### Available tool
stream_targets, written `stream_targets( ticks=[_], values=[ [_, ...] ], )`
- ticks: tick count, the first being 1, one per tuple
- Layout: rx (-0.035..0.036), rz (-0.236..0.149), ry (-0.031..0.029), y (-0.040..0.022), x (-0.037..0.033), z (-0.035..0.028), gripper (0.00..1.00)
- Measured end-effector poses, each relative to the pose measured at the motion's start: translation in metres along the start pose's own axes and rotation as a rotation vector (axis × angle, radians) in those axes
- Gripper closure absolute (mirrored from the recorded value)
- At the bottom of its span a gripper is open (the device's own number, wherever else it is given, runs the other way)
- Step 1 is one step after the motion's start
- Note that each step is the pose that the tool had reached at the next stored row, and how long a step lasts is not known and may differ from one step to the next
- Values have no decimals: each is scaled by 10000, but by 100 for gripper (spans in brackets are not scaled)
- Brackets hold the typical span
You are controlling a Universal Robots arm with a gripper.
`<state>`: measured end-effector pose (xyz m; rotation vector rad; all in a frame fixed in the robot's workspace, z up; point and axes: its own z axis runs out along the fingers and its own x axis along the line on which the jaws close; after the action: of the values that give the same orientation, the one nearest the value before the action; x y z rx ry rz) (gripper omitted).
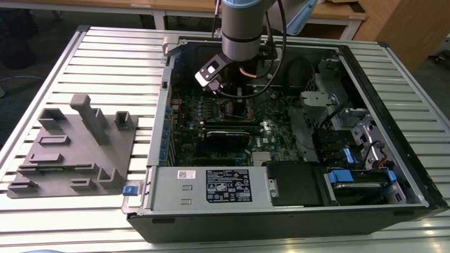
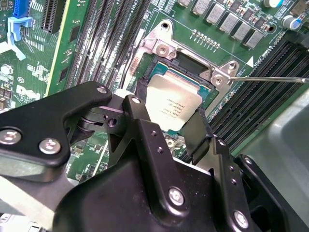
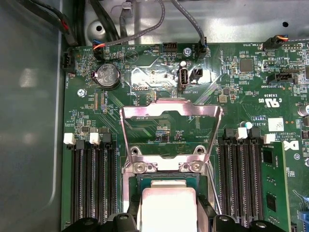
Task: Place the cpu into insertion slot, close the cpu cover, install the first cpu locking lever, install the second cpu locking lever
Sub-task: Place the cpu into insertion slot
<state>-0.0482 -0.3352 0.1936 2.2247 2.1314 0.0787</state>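
Black gripper fingers clasp the cpu by two opposite edges over the insertion slot, hiding its near corners. Whether it is fully seated cannot be told. Dark print on its grey top is illegible. In the first wrist view, the cpu cover stands raised open.

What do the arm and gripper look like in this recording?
The arm is a silver-grey cylinder with a light blue joint cap, black cables trailing beside it and a black-and-white module at the wrist. The gripper is matte black: angular linked plates joined by silver screws.
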Motion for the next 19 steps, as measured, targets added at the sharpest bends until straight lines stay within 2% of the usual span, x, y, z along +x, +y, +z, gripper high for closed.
stream_targets(
  ticks=[7,9,11,12,15,19],
  values=[
    [2,-1,-3,0,0,1,46],
    [1,-1,-2,0,0,2,39],
    [1,0,-2,0,0,2,39],
    [1,0,-2,0,0,2,33],
    [2,0,-2,0,0,2,33],
    [1,0,-1,5,0,-67,33]
  ],
)
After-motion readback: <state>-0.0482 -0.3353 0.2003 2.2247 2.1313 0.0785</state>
